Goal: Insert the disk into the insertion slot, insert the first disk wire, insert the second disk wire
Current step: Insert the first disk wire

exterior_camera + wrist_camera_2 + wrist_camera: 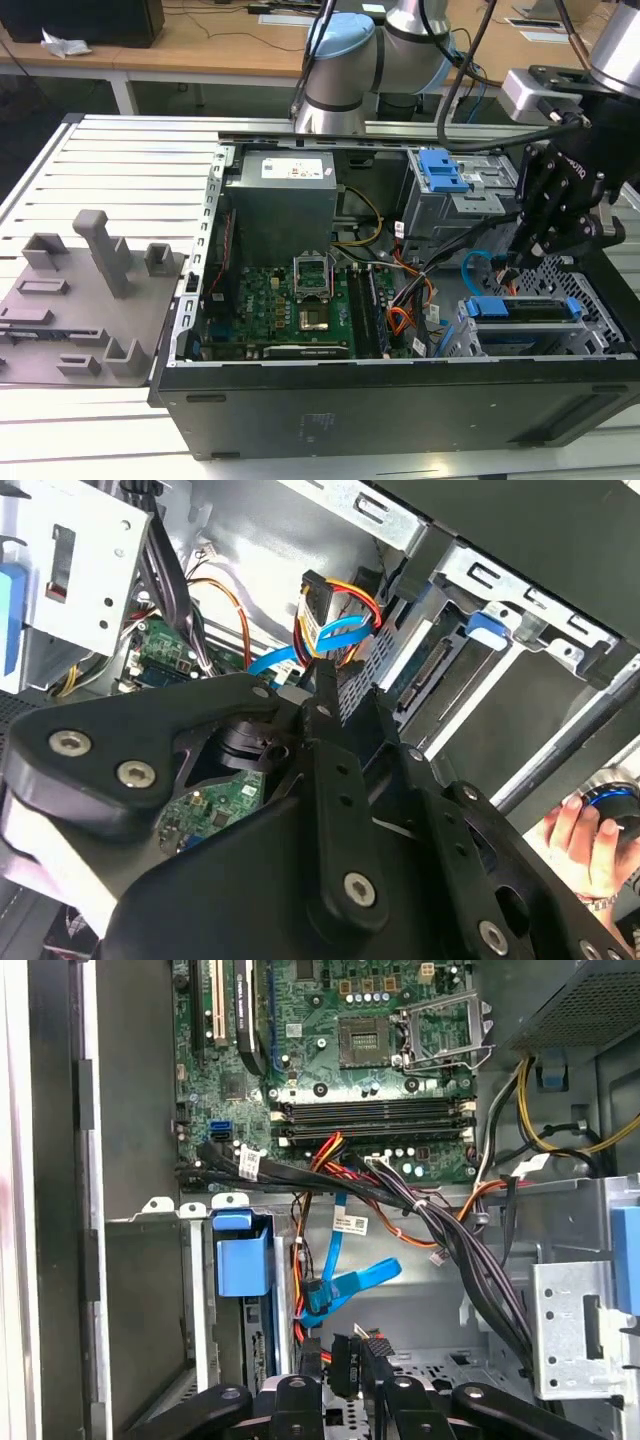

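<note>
Disk [520, 308], a silver hard drive in its bright blue plastic carrier, sits inside the insertion slot [585, 290], the grey perforated sheet-metal cage at the exterior view's lower right. Just above it in that view hangs the black gripper [520, 260], jaws part open near the first disk wire [345, 1360], a dark plug on red, yellow and black strands. The second disk wire [350, 1282], a thin flat light-blue loop, lies just beside that plug. Room is tight. The grey cage with the blue latch [440, 172] stands close behind, the black case wall [400, 410] runs along the front, and black cable bundles [470, 1260] cross the gap.
</note>
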`<state>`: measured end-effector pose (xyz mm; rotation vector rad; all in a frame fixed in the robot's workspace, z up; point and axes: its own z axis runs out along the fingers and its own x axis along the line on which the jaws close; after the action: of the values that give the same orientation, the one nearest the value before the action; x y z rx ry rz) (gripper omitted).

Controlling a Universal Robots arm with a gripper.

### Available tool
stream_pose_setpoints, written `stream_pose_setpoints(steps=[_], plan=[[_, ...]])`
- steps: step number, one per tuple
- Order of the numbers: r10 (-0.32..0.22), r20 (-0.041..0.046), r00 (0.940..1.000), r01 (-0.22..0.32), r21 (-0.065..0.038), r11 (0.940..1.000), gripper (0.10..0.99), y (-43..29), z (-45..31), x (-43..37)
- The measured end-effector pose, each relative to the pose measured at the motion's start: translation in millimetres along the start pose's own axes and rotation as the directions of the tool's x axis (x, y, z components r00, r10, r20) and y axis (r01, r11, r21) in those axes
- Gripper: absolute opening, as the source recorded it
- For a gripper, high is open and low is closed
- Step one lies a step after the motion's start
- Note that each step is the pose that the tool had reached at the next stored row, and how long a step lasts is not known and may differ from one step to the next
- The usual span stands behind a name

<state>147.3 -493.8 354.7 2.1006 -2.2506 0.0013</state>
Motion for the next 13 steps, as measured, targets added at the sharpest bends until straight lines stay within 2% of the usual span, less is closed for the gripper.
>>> stream_pose_setpoints(steps=[7, 8, 9, 13], plan=[[0.0, -0.0012, 1.0, 0.0, 0.0, 1.0, 0.302, 0.0, 2.3, -0.1], [0.0, -0.0013, 1.0, 0.0, 0.0, 1.0, 0.286, 0.0, 2.2, -0.1], [0.0, -0.0013, 1.0, 0.0, 0.0, 1.0, 0.169, 0.0, 2.3, -0.1], [0.0, -0.0014, 1.0, 0.0, 0.0, 1.0, 0.169, 0.0, 2.3, -0.1]])
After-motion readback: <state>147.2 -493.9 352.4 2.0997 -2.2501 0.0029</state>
